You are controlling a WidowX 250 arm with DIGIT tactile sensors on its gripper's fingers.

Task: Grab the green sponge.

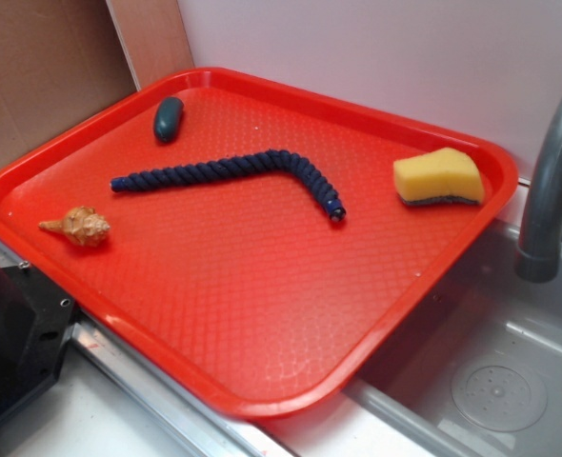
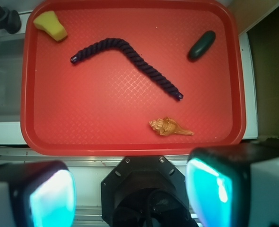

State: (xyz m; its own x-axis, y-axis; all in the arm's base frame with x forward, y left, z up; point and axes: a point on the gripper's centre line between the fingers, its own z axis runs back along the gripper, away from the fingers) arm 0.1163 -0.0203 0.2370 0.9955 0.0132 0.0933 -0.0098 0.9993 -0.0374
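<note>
In the far right corner of the red tray [image 1: 262, 400], seen from the exterior view, the green sponge [image 1: 439, 178] lies alone, yellow foam up with its dark scouring layer underneath, close to the raised rim and near the grey faucet [image 1: 551, 190] over the sink. A blue rope [image 1: 233, 171] crosses the middle, a dark green oval lump [image 1: 168, 118] sits at the back left, and a shell [image 1: 79, 227] lies at the left.

From the wrist view, the gripper [image 2: 130, 191] hangs off the tray's near edge, its fingers spread wide with nothing between them, well apart from the sponge [image 2: 50, 25] in the top-left corner.

The risks I foresee: mistaking the green lump for the target, snagging the rope along the way, or a finger striking the rim beside the sponge.
</note>
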